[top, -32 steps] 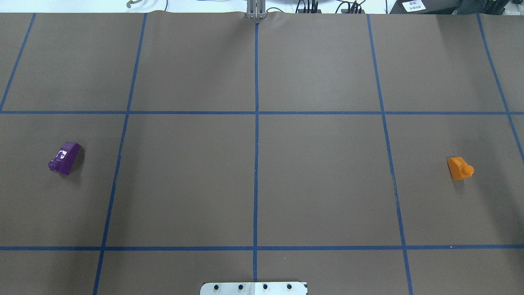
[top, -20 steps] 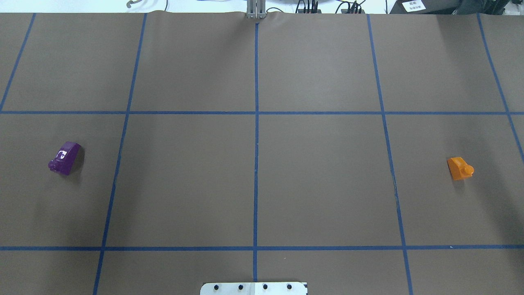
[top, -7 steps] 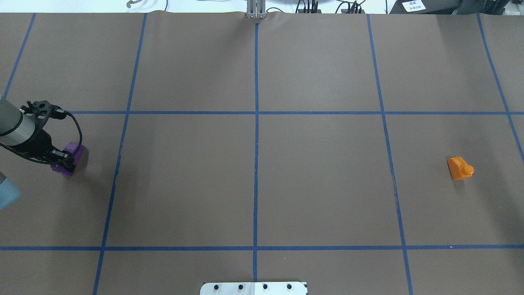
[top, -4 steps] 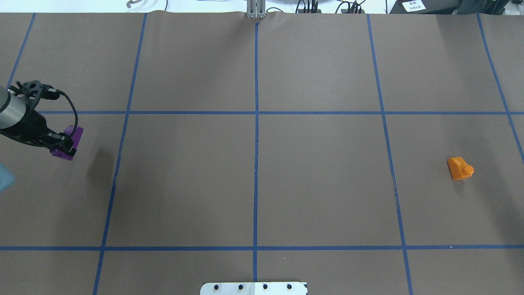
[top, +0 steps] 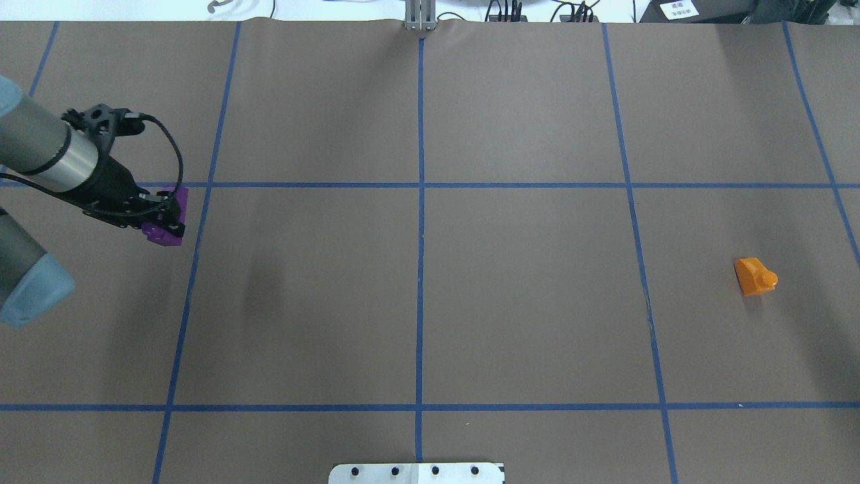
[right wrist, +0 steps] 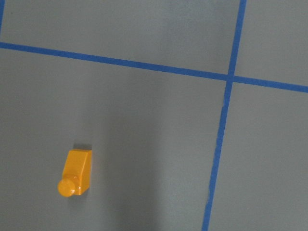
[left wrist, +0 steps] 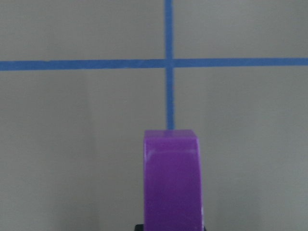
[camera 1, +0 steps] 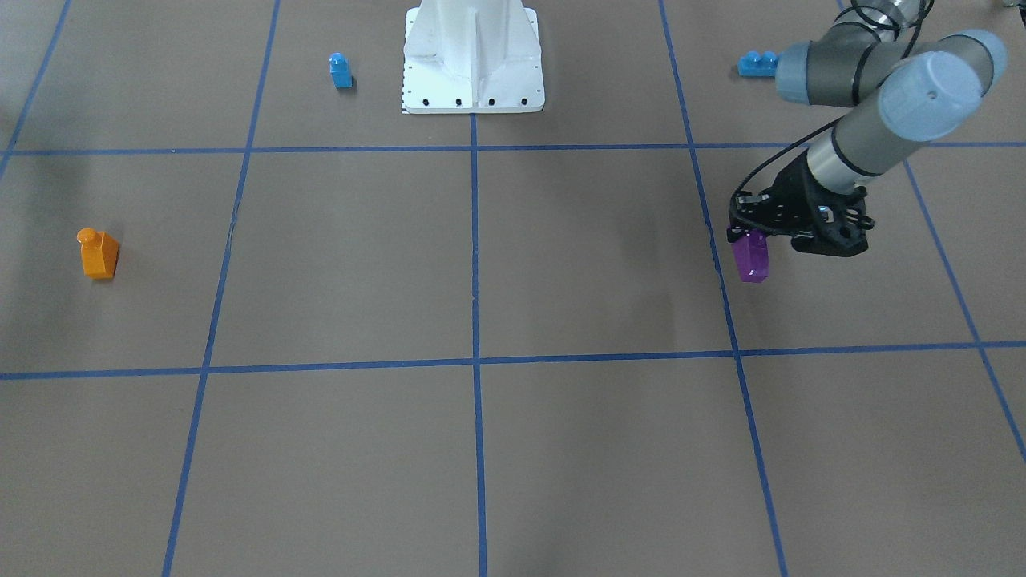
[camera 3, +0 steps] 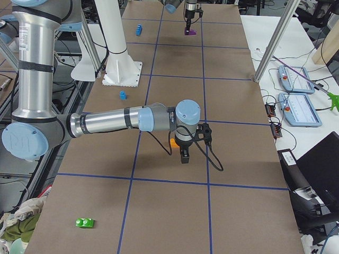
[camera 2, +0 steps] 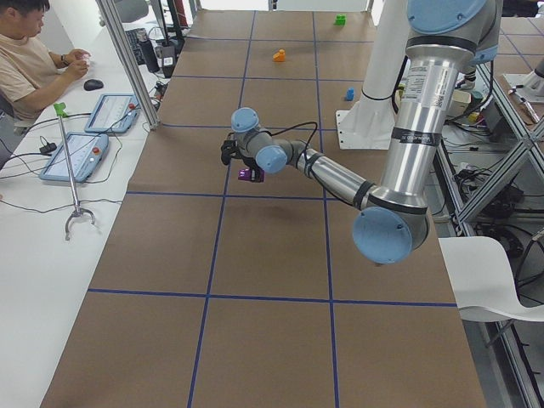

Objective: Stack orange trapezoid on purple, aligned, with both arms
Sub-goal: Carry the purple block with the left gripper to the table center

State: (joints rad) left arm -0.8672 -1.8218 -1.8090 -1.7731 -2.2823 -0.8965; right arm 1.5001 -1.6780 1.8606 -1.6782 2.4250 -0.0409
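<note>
My left claw [camera 1: 747, 235] grips the purple [camera 1: 752, 260] above the table [top: 524, 302], mid-left of the overhead frame. The orange trapezoid [top: 754, 275] lies mid-right. My right claw [camera 3: 184, 156] hovers near it; I cannot tell its opening.

The purple block [camera 1: 752, 258] and the orange trapezoid [top: 754, 276] are smooth, glossy plastic, the counter [top: 524, 302] around the orange trapezoid is matt brown paper crossed by blue tape [top: 420, 269], and the left arm [top: 40, 144] is brushed silver metal with matt light-blue caps and matt black jaws.
</note>
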